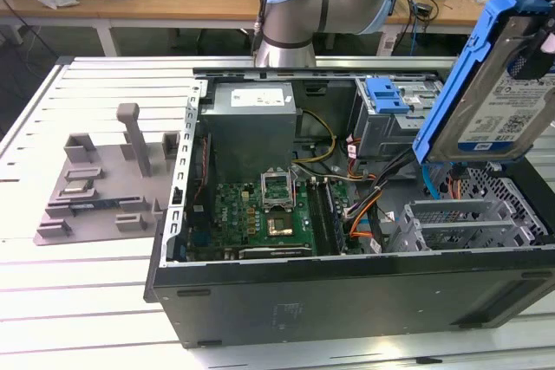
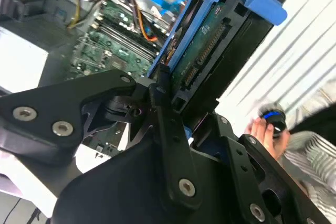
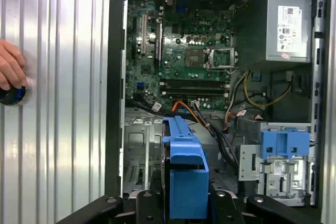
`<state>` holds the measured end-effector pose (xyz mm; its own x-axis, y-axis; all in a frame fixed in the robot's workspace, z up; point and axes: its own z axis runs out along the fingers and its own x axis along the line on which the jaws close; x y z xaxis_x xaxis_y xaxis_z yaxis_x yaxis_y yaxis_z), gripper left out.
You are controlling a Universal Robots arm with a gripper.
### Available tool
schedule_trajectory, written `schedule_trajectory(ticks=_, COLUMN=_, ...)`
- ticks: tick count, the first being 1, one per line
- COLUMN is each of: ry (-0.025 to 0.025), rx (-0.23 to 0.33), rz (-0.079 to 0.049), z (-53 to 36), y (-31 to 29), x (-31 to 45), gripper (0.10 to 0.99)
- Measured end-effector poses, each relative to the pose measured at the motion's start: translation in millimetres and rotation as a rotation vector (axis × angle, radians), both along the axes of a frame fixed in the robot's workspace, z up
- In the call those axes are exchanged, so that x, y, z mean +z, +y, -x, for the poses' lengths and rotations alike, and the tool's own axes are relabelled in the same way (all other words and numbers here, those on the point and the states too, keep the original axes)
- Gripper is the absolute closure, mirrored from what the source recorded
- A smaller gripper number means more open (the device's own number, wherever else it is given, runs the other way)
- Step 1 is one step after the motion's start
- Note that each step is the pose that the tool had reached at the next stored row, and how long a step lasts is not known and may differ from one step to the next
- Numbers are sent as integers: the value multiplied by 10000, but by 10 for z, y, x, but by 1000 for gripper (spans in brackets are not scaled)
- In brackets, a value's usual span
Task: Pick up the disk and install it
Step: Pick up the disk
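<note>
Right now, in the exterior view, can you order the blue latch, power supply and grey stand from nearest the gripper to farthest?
1. Blue latch, atop the drive cage, near the held disk.
2. Power supply, inside the case.
3. Grey stand, outside the case, at the exterior view's left.
</note>
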<state>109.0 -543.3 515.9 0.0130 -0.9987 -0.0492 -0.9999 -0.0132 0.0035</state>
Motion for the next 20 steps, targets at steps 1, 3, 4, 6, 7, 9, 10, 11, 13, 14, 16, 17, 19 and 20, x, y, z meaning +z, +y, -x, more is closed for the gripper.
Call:
schedule_trajectory(ticks=1, ry=0, rx=-132, rz=0, z=-3, y=0, x=-8, gripper=718)
schedule_trajectory(ticks=3, ry=1, rx=-395, rz=-4, z=-12, y=0, x=-30, gripper=718)
schedule_trajectory(ticks=4, ry=0, rx=-404, rz=-2, z=-18, y=-3, x=-38, gripper=718)
schedule_trajectory(ticks=6, ry=1, rx=-406, rz=-1, z=-31, y=-11, x=-51, gripper=718)
schedule_trajectory(ticks=7, ry=2, rx=-405, rz=6, z=-42, y=-11, x=-59, gripper=718)
schedule_trajectory(ticks=9, ry=10, rx=-389, rz=17, z=-66, y=-11, x=-86, gripper=718)
schedule_trajectory(ticks=10, ry=16, rx=-379, rz=19, z=-77, y=-11, x=-103, gripper=718)
schedule_trajectory(ticks=11, ry=23, rx=-359, rz=24, z=-85, y=-11, x=-118, gripper=718)
schedule_trajectory(ticks=13, ry=45, rx=-216, rz=33, z=-107, y=-11, x=-158, gripper=718)
schedule_trajectory(ticks=14, ry=51, rx=-163, rz=35, z=-115, y=-11, x=-172, gripper=718)
schedule_trajectory(ticks=16, ry=64, rx=-57, rz=43, z=-134, y=-11, x=-203, gripper=718)
schedule_trajectory(ticks=17, ry=69, rx=-15, rz=48, z=-143, y=-11, x=-215, gripper=718)
schedule_trajectory(ticks=19, ry=84, rx=74, rz=63, z=-164, y=-11, x=-255, gripper=718)
schedule_trajectory(ticks=20, ry=88, rx=79, rz=61, z=-163, y=-11, x=-273, gripper=718)
